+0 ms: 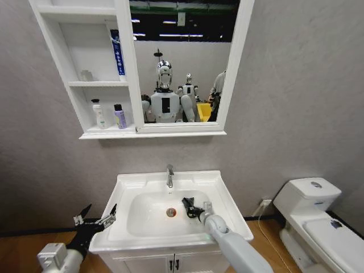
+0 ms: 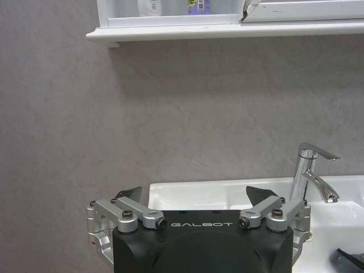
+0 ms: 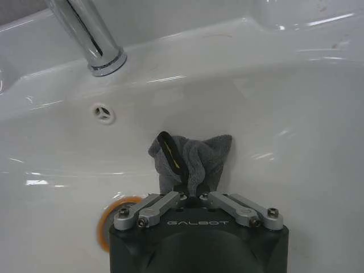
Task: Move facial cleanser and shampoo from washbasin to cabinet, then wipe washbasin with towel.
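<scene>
My right gripper (image 1: 191,210) reaches into the bowl of the white washbasin (image 1: 224,196) and is shut on the towel (image 1: 186,202), just right of the drain (image 1: 171,212). In the right wrist view the grey-black towel (image 3: 193,154) with its yellow-green edge hangs bunched from the gripper (image 3: 191,197) against the bowl wall below the tap (image 3: 91,34). My left gripper (image 1: 94,218) hovers open and holding nothing off the basin's left edge. In the cabinet (image 1: 85,133), a white bottle (image 1: 99,114) and a purple bottle (image 1: 120,116) stand in the lowest niche and a blue tube (image 1: 118,54) in the middle one; I cannot tell which are cleanser and shampoo.
A white toilet (image 1: 315,216) stands at the right. Below the basin sits a two-door vanity (image 1: 170,263). From the left wrist, the open gripper (image 2: 196,193) faces the grey wall, with the basin rim (image 2: 187,192), tap (image 2: 310,170) and cabinet base (image 2: 227,31) ahead.
</scene>
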Tool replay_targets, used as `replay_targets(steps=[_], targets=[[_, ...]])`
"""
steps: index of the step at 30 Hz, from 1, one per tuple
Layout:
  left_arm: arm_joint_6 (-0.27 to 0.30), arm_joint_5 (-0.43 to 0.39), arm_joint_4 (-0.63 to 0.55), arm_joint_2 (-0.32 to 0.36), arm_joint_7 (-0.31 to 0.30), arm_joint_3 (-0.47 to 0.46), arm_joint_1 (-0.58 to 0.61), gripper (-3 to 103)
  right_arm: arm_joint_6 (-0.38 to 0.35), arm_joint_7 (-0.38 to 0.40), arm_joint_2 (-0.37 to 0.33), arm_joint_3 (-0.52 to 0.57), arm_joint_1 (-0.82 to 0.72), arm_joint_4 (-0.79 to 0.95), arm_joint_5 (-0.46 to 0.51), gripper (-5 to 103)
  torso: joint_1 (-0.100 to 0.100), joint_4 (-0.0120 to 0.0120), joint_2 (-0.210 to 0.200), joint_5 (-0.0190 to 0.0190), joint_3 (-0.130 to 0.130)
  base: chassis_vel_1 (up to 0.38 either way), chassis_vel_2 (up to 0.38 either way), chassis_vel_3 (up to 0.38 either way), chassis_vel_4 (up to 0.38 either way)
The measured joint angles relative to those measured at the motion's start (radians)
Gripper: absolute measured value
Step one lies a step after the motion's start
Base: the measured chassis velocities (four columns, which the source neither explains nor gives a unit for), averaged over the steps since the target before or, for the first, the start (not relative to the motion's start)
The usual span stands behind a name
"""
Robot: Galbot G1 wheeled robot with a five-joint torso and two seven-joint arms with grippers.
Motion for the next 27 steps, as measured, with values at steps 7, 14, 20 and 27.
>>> replay_targets(steps=[7,14,20,27], targets=[[0.0,0.0,0.0,0.0,0.0,0.0,0.0,100,-0.006,0.014,0.069,-0.059,0.03,-0.056,0.037,4,0.0,0.0,0.0,-0.0001,0.0,0.0,0.0,0.0,0.0],[0.0,0.0,0.0,0.0,0.0,0.0,0.0,100,0.003,-0.007,0.127,-0.079,0.031,-0.09,0.006,4,0.0,-0.0003,0.0,-0.0002,0.0,0.0,0.0,0.0,0.0],[0.0,0.0,0.0,0.0,0.0,0.0,0.0,100,0.008,-0.014,0.156,-0.128,0.043,-0.037,0.011,4,0.0,0.0,0.0,-0.0001,0.0,0.0,0.0,0.0,0.0],[0.0,0.0,0.0,0.0,0.0,0.0,0.0,100,0.003,-0.003,0.136,-0.142,0.02,-0.018,0.016,4,0.0,-0.0001,0.0,0.0,0.0,0.0,0.0,0.0,0.0]])
